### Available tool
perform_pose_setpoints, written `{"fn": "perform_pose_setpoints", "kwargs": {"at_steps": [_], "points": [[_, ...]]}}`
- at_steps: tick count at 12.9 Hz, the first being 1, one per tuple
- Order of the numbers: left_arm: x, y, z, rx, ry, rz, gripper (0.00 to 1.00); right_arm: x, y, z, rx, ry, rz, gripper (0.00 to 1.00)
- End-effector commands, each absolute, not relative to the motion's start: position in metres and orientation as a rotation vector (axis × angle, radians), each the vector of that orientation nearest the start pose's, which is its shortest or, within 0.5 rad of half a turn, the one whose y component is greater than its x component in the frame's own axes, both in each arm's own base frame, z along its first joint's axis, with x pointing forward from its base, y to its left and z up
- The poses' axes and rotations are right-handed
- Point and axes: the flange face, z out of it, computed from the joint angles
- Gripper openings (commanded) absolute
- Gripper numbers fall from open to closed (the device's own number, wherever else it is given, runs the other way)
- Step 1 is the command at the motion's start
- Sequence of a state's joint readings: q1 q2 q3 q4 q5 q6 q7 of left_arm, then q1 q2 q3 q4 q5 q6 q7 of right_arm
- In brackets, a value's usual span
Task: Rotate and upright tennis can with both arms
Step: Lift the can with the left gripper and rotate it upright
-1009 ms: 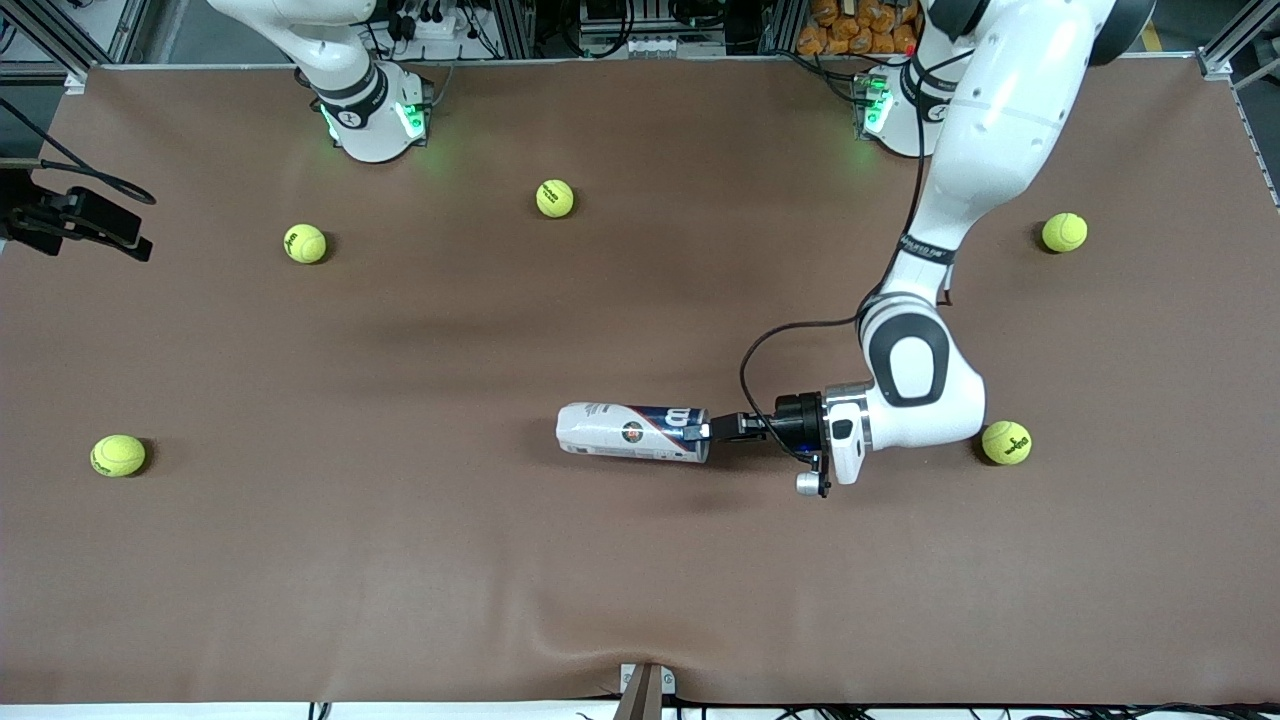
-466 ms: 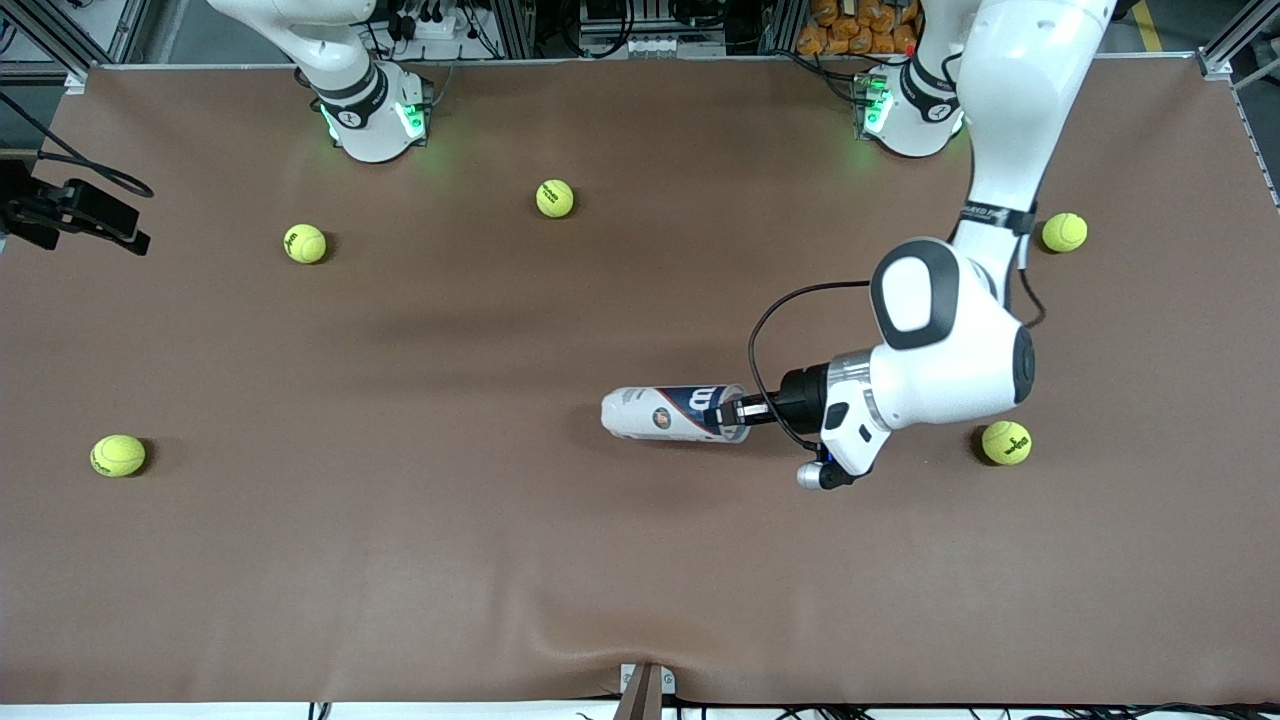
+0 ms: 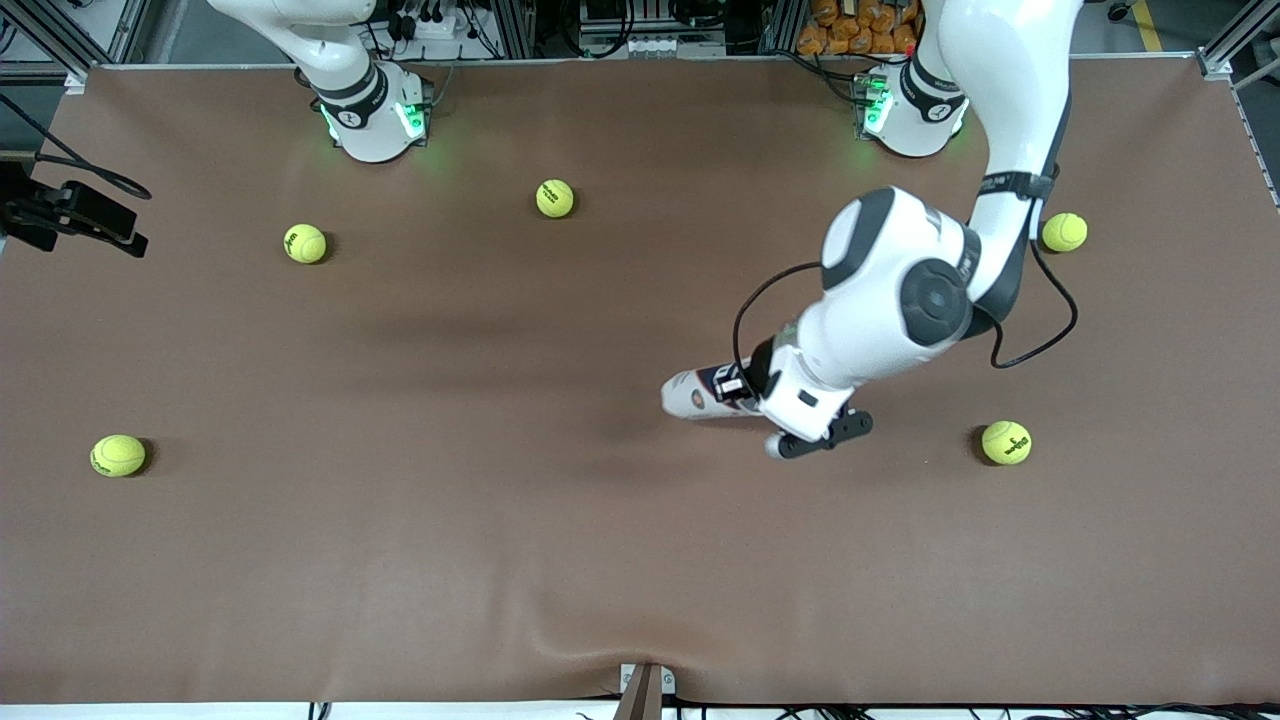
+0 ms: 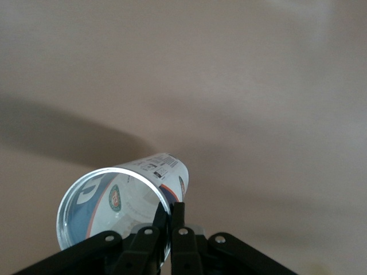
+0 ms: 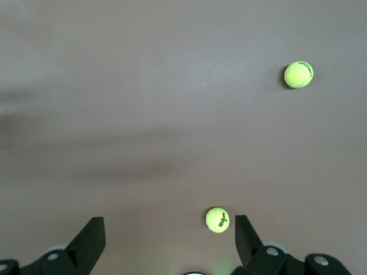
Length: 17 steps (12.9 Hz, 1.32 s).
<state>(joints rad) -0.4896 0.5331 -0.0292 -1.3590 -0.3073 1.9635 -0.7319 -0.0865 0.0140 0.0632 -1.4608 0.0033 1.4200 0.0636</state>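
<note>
The slim white tennis can with a dark blue band [image 3: 698, 391] is held tilted in the air above the middle of the brown cloth tabletop [image 3: 500, 560], with its open silvery end lifted up. The left arm's black tool [image 3: 738, 387] is pinched tight on the rim of that open end. In the left wrist view the tool [image 4: 170, 220] has one finger inside the can [image 4: 123, 203] and one outside. The can's side has a round red and green badge and a small block of black print, too tiny to read. White letter shapes show through the blue band, but I cannot read them.

The right arm waits. Its black tool [image 5: 166, 235] hangs over the tabletop with its fingers spread wide apart and nothing between them.

Five yellow-green fuzzy tennis balls lie around on the tabletop. One ball [image 3: 1006, 442] is close to the left arm, toward the left arm's end of the tabletop. Dark writing on the balls is too small to read
</note>
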Motion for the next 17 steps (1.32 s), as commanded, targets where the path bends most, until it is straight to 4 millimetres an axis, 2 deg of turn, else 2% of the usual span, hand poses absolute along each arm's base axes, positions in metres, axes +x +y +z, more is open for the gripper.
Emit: {"fn": "perform_pose_setpoints", "kwargs": {"at_steps": [1,3,5,7,10,12,15,17], "points": [[0.594,-0.39,0.456,-3.237,-0.579,0.152,0.0,0.534,-0.024,0.657,-3.105,0.144,0.067,1.0],[0.586,-0.392,0.454,-3.141,-0.622,0.13,0.0,0.535,-0.024,0.658,-3.099,0.138,0.057,1.0],[0.57,-0.414,0.453,-3.075,-0.596,0.055,0.0,0.538,-0.024,0.66,-3.099,0.133,0.047,1.0],[0.561,-0.43,0.452,-3.039,-0.61,-0.003,0.0,0.539,-0.02,0.676,-3.107,0.12,-0.005,1.0],[0.549,-0.446,0.449,-3.005,-0.602,-0.043,0.0,0.545,-0.02,0.674,-3.109,0.118,-0.005,1.0],[0.532,-0.473,0.427,-2.982,-0.551,-0.054,0.0,0.548,-0.02,0.669,-3.11,0.116,0.007,1.0],[0.523,-0.498,0.418,-3.014,-0.589,-0.116,0.0,0.549,-0.014,0.669,-3.128,0.082,-0.012,1.0],[0.516,-0.518,0.398,-3.034,-0.581,-0.138,0.0,0.548,-0.006,0.67,-3.151,0.038,-0.015,1.0]]}}
